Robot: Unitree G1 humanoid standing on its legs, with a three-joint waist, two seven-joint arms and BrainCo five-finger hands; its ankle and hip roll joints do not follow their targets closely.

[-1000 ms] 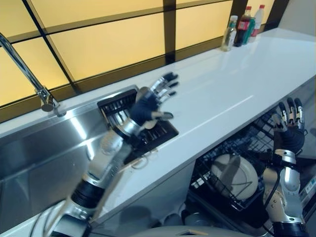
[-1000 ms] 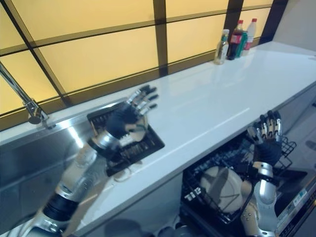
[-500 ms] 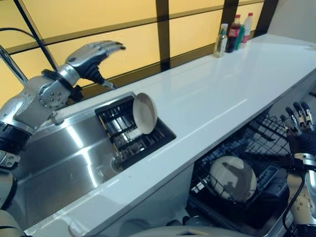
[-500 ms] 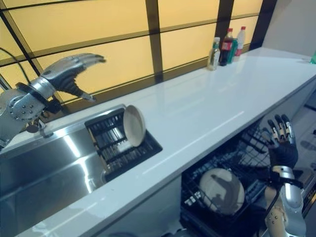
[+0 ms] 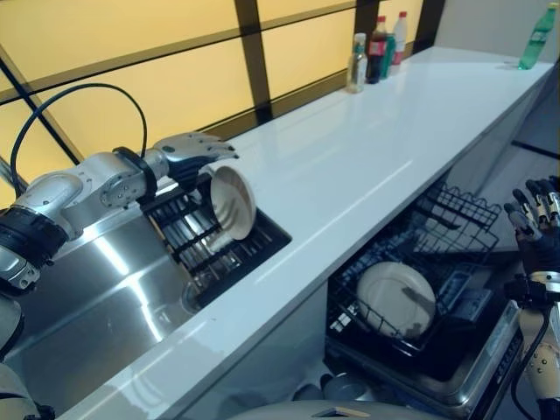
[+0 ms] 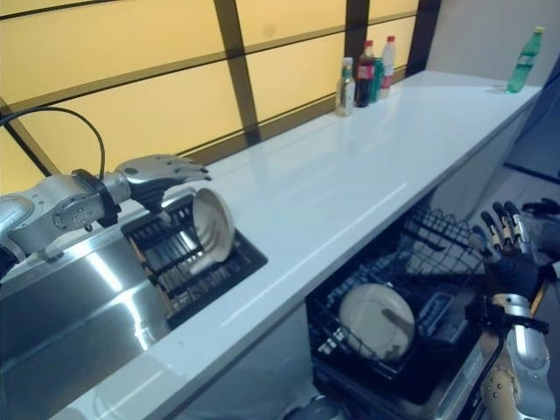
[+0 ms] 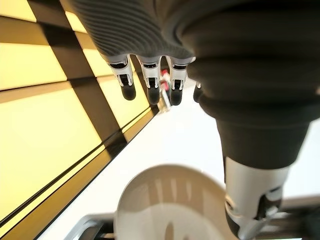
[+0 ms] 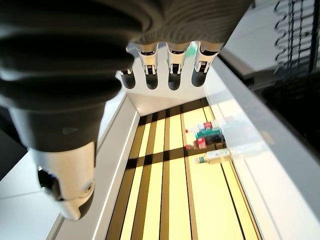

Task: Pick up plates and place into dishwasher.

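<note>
Left hand [image 5: 194, 150] has dropped from the window to just above the racked plate [image 5: 231, 201], fingers straight, empty; right hand [image 5: 538, 229] open, idle.

**Gloss, steel and wire**

A glossy white tabletop [image 5: 385, 140] reflects light. The sink [image 5: 96, 297] is brushed, shiny metal. Both plates, one standing [image 5: 232, 203] and one lying [image 5: 394, 299], look smooth glazed ceramic. The dishwasher rack [image 5: 455, 219] is dark coated wire.

long white counter [image 5: 411, 131], amber-lit dark-framed window panels [image 5: 114, 79] behind
</note>
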